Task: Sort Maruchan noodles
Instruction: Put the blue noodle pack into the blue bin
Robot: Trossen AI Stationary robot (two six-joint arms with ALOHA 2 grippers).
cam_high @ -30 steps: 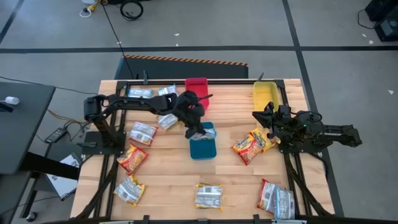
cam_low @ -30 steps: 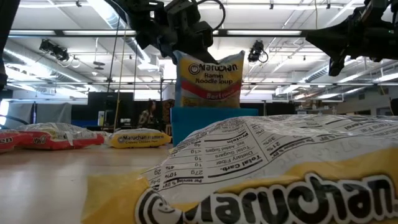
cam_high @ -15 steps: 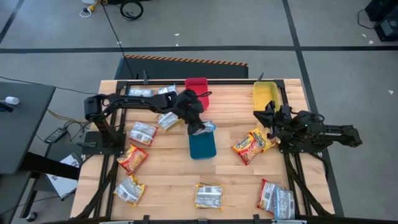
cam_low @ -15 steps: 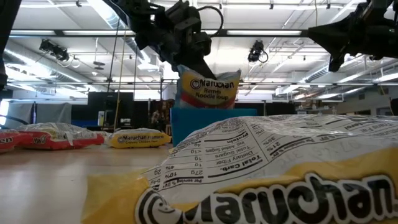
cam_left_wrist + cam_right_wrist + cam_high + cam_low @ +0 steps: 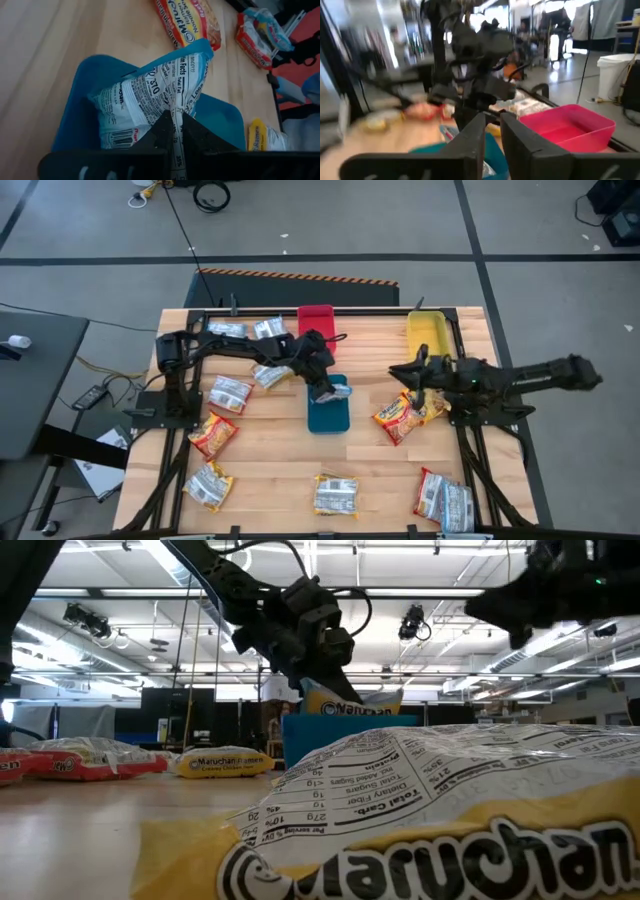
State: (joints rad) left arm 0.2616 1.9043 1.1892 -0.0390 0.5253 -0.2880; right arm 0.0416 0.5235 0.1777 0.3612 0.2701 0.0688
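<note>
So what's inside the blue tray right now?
One blue-silver noodle packet, pinched by the left gripper, is partly down in the blue tray. The tray floor under the packet is hidden.

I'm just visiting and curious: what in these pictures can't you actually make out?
- Low view: a big yellow crinkly packet up close hides most of the wooden table.
- Right wrist view: motion blur smears the table and packets on the left.
- Left wrist view: the left gripper pinches the blue-silver noodle packet, which covers most of the blue plastic tray's floor.
</note>
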